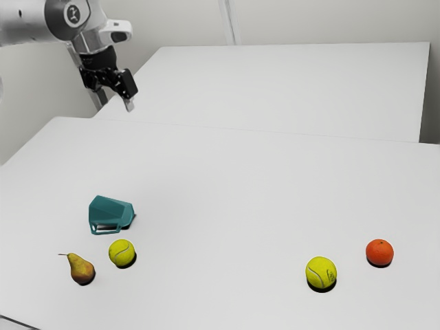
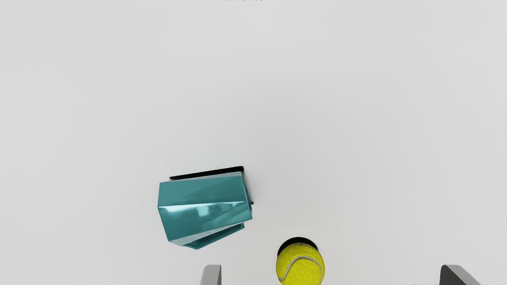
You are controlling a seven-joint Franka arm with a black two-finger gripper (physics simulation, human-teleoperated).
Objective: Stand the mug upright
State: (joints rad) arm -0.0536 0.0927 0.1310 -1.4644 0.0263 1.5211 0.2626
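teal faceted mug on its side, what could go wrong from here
The fuzzy yellow tennis ball sits close to the teal faceted mug, so a descending finger might bump it and send it rolling, perhaps toward the yellow-brown pear. In the wrist view that ball, not the mug, lies between the open gripper's fingers, so going straight down could miss. The mug's tapering sides may slip when squeezed.
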